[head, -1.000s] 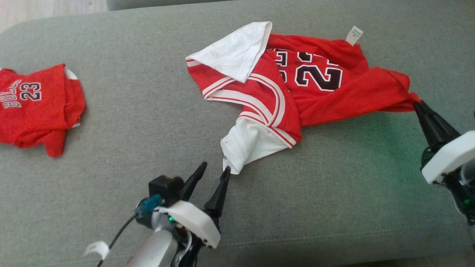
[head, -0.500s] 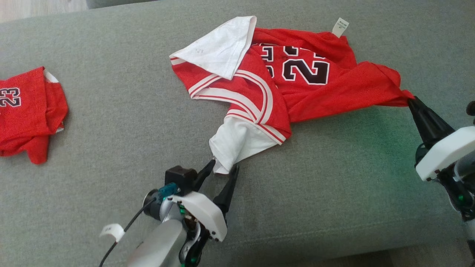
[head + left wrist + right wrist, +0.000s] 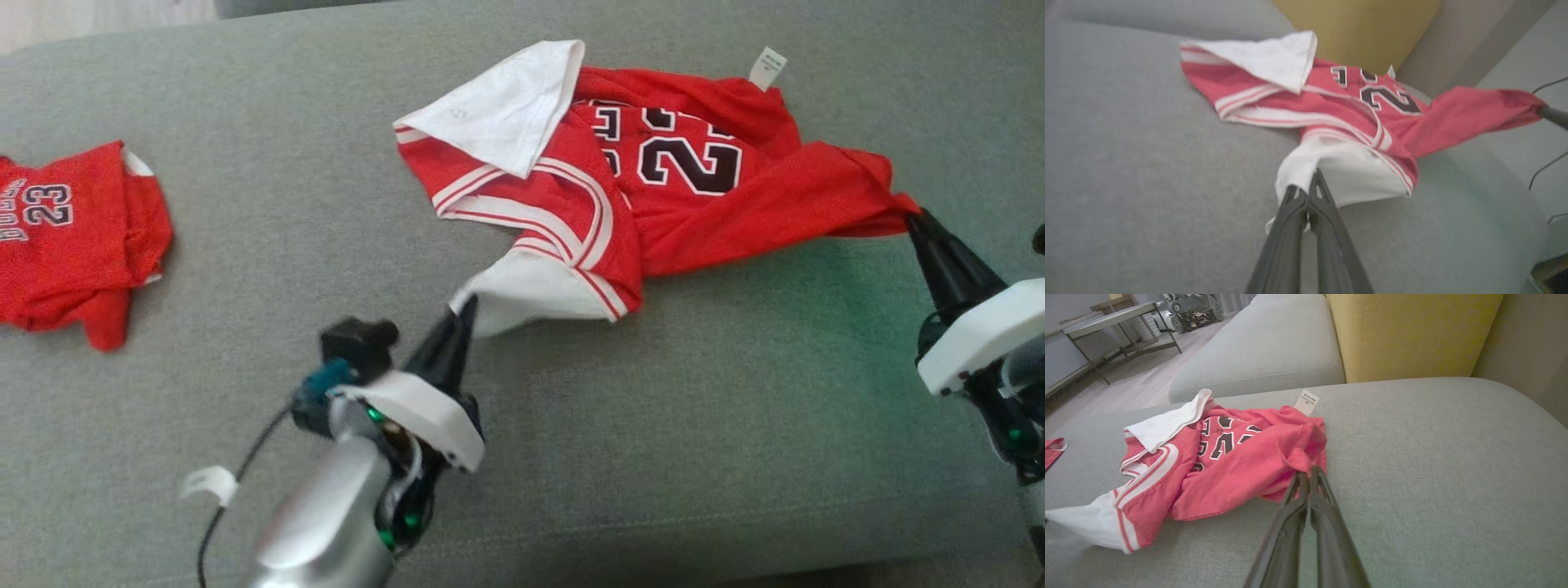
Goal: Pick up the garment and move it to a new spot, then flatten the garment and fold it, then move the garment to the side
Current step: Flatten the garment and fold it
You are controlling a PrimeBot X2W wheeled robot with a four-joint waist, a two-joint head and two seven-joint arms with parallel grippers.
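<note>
Now the left gripper (image 3: 461,314) has clenched the white sleeve (image 3: 531,292) of the jersey (image 3: 694,224). The right gripper (image 3: 918,219) stays clamped on its red hem, so lifting looks ready.

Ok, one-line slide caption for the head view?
The left gripper and right gripper each pinch an end of the crumpled red jersey on the grey cushion; a second jersey lies left.

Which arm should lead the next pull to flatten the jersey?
Left, probably. The left gripper is shut on the white sleeve beside the bunched folds of the jersey; the right gripper is shut on a red corner drawn taut and can anchor.
</note>
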